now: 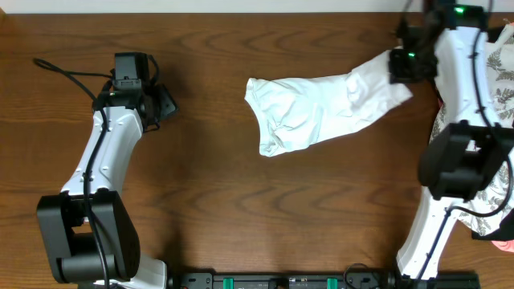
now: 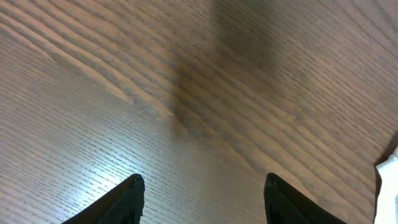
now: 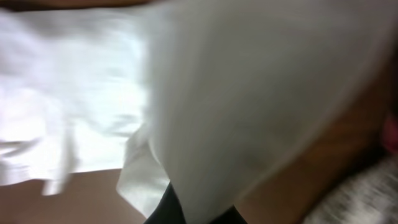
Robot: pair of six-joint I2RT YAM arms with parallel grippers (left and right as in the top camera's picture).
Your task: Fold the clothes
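Note:
The clothes, a plain white T-shirt (image 1: 321,112), stretch in a crumpled band from the table's middle up to the far right. My right gripper (image 1: 399,66) is shut on the shirt's right end and holds it off the wood. In the right wrist view the white fabric (image 3: 249,93) fills most of the frame and drapes over my dark fingers (image 3: 177,208). My left gripper (image 1: 165,103) stands open over bare wood at the left, apart from the shirt. Its two fingertips (image 2: 134,193) have nothing between them, and a white shirt edge (image 2: 388,186) shows at the right border.
A white cloth with grey leaf print (image 1: 498,104) lies at the table's right edge, under and behind my right arm; it also shows as a patterned cloth (image 3: 360,193) in the right wrist view. Brown wooden table (image 1: 241,201) spreads between the arms.

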